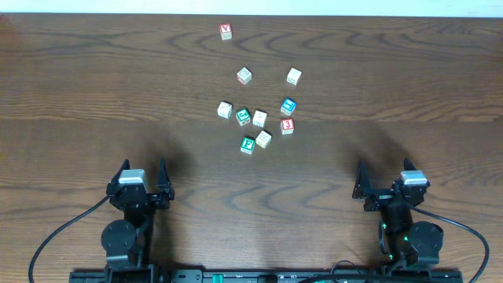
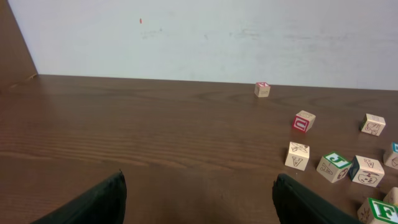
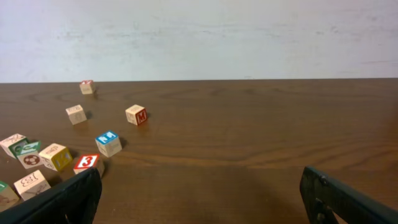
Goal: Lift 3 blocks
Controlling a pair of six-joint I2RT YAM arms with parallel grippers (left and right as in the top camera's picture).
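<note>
Our left hand [image 1: 144, 170] and right hand [image 1: 383, 172] sat wide open, empty. The green F block [image 1: 247, 145], two o'clock from the left hand, looked nearest; we reckoned on straddling it squarely.

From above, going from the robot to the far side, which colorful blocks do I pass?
Green F block → red 3 block → blue block → far red block. The other green block overlaps the red 3's row, so it's skipped.
</note>
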